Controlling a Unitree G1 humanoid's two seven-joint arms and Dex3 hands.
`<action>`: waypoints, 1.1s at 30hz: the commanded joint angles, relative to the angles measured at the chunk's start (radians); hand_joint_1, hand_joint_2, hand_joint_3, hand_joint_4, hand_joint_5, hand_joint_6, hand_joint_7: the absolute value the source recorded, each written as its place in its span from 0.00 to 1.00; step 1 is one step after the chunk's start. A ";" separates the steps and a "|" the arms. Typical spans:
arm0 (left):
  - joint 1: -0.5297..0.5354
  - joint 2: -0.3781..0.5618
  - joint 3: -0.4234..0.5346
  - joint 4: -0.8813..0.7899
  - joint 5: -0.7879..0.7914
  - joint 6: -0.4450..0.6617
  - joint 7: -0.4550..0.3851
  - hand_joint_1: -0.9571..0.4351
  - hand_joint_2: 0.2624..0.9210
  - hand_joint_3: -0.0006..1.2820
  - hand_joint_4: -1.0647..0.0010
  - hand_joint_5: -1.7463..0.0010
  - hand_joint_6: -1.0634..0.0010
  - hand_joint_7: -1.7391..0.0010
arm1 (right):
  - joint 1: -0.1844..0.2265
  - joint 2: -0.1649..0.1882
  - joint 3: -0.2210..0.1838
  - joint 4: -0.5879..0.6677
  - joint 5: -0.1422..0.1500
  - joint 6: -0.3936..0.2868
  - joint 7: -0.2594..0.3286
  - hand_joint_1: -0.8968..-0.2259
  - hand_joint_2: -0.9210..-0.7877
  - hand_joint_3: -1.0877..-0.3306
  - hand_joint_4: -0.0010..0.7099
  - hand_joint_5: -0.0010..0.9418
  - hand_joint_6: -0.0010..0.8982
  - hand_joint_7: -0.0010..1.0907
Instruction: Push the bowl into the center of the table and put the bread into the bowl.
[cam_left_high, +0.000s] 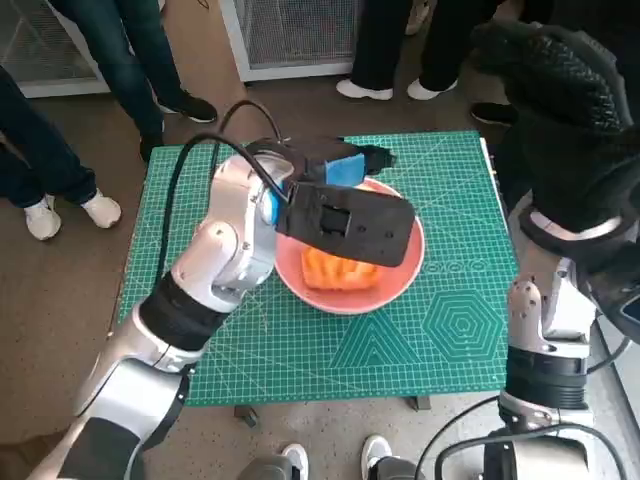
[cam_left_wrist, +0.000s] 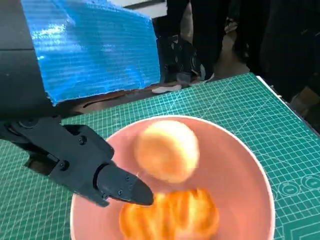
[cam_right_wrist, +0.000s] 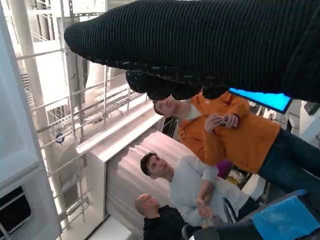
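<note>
The bread (cam_left_wrist: 170, 217), an orange-brown, ridged piece, lies inside the pink bowl (cam_left_high: 398, 285), and the left wrist view shows a second, paler round bun (cam_left_wrist: 166, 150) touching it there. The bowl sits on the green cutting mat (cam_left_high: 450, 330) that covers the tabletop, roughly at its middle, perhaps a little toward the far edge.

Judging by this, both parts of the task look close to done: the bowl is about central and the bread is in it. The step in hand seems to be the release. The left hand (cam_left_high: 345, 190) hovers over the bowl, its blue-taped back up and its black fingers (cam_left_wrist: 107, 180) reaching down toward the bread; one fingertip is just beside the bread, and nothing appears to be held, with the fingers apart. What comes next would call for lifting this hand straight up and away without catching the rim or tipping the bowl.

The right hand (cam_left_high: 560, 110), in its knitted glove, is raised well clear of the tabletop at the right edge; its fingers look curled in and it holds nothing.

Several people stand around the table's far side.
</note>
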 joint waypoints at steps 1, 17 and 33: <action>0.018 0.017 0.009 -0.032 -0.010 -0.013 0.013 0.37 0.78 0.03 1.00 1.00 0.94 0.91 | 0.016 -0.002 0.002 0.008 0.001 0.012 0.010 0.34 0.00 0.48 0.48 0.00 0.28 0.27; 0.100 0.082 0.202 -0.163 -0.197 -0.112 0.088 0.32 0.88 0.04 1.00 1.00 0.94 0.91 | -0.006 -0.009 -0.001 0.033 -0.007 0.004 0.010 0.34 0.00 0.48 0.48 0.00 0.28 0.27; 0.262 -0.048 0.619 -0.257 -0.725 -0.373 0.375 0.18 1.00 0.29 0.89 0.98 0.91 0.90 | -0.044 -0.017 -0.007 0.058 -0.007 0.004 0.010 0.37 0.00 0.47 0.49 0.00 0.29 0.27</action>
